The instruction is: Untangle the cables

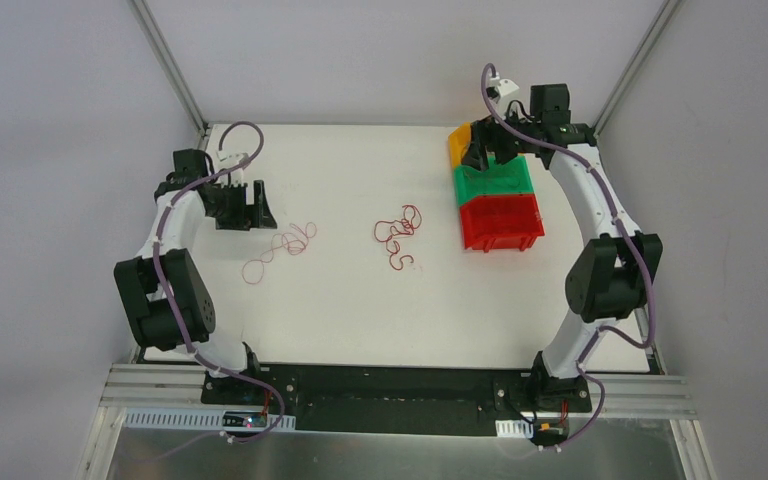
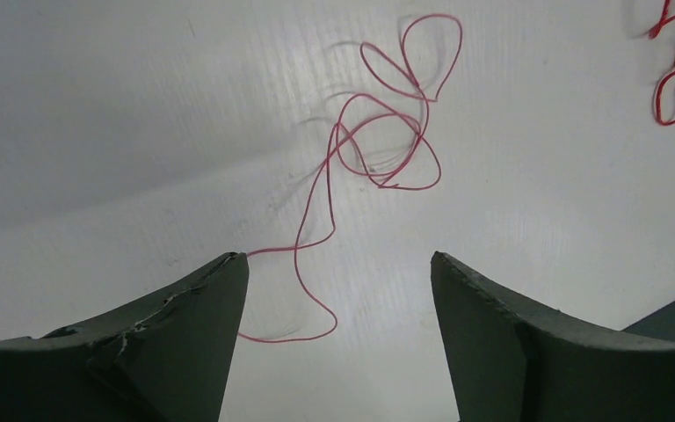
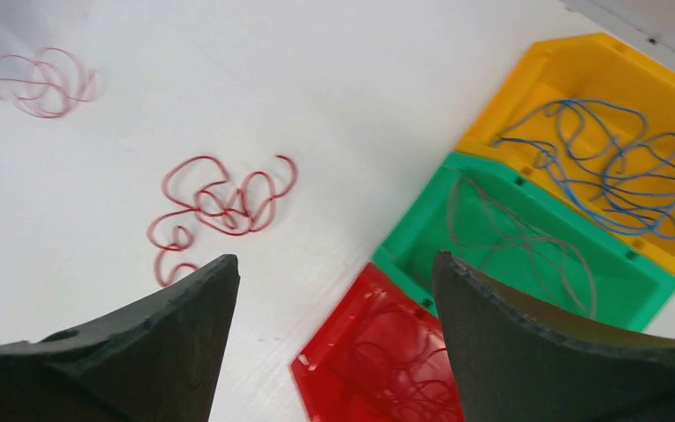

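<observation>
Cables point(image 2: 337, 132) lie near the wide-open left pincer point(image 2: 339, 257), and the right pincer point(image 3: 334, 257) gapes above bins point(image 3: 409, 233).

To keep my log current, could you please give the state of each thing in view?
Left gripper: jaws open, empty.
Right gripper: jaws open, empty.
Left red cables: tangled loops, on table.
Middle red cables: tangled, on table.
Yellow bin: holds blue cables.
Green bin: holds grey cables.
Red bin: holds red cables.
</observation>
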`<state>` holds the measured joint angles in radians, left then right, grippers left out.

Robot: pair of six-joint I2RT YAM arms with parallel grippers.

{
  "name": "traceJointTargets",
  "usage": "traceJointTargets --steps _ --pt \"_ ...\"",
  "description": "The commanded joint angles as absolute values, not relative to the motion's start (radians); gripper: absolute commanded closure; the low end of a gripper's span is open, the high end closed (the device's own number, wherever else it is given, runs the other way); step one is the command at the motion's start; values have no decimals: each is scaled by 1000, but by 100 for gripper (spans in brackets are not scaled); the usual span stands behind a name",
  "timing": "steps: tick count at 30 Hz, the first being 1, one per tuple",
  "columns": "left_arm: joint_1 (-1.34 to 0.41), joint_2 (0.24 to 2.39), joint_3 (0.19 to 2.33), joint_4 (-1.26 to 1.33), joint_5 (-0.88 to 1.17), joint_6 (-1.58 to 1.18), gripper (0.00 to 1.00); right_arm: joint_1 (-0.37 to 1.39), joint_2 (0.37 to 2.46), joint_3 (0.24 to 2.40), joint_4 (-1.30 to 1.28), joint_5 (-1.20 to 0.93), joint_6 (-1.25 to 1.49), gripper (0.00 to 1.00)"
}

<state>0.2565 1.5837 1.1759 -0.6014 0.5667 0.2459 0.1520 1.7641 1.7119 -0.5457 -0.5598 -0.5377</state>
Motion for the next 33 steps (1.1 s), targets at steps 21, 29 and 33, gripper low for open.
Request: traceJointTargets --steps 21,29,33 --pt "3 1585 1601 -679 816 242 100 248 1564 1569 -491 -582 -325 15" --pt "-510 1426 1691 -902 907 473 100 169 1562 1593 -416 -556 -190 15" --pt "-658 1384 1697 -942 980 448 100 140 1544 1589 -419 -579 -180 15"
